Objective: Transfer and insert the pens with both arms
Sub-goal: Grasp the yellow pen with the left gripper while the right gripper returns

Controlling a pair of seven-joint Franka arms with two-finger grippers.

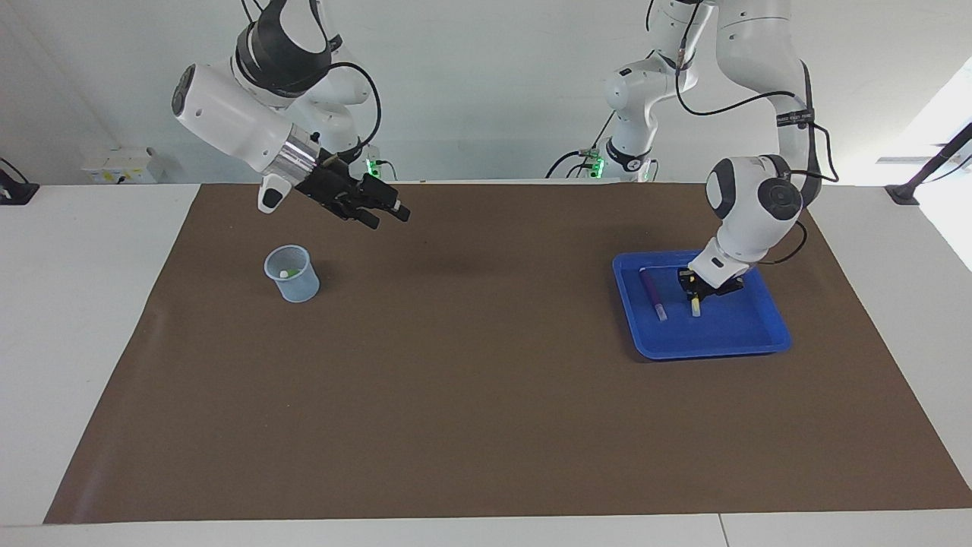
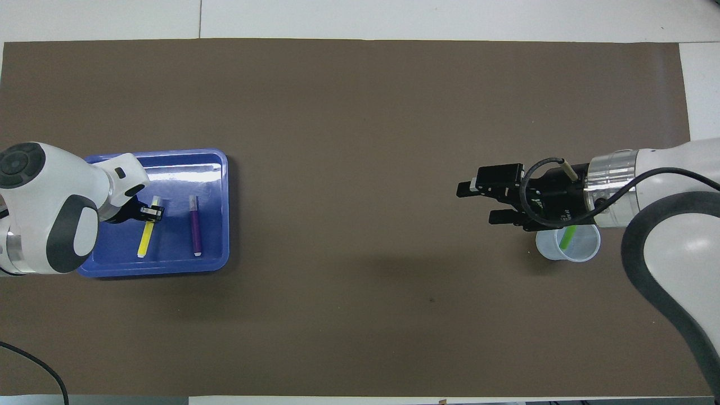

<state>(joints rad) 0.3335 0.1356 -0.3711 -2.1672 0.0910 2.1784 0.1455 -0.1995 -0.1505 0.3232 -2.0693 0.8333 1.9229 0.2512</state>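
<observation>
A blue tray [image 1: 702,349] [image 2: 169,153] lies toward the left arm's end of the table. My left gripper [image 1: 695,289] [image 2: 150,212] is down in it, shut on the upper end of the yellow pen [image 1: 695,307] [image 2: 144,241], which slants down toward the tray floor. The purple pen [image 1: 652,295] [image 2: 195,228] lies flat beside it. The green pen [image 1: 285,273] [image 2: 565,237] stands in a clear cup [image 1: 292,275] [image 2: 582,250] toward the right arm's end. My right gripper [image 1: 387,216] [image 2: 478,203] hangs open and empty over the mat, beside the cup toward the table's middle.
A brown mat [image 1: 486,395] [image 2: 360,112] covers most of the white table. The green-lit bases [image 1: 600,163] of my two arms stand at the robots' edge of the table. The left arm's black cable [image 2: 34,365] hangs over the mat's corner nearest that arm.
</observation>
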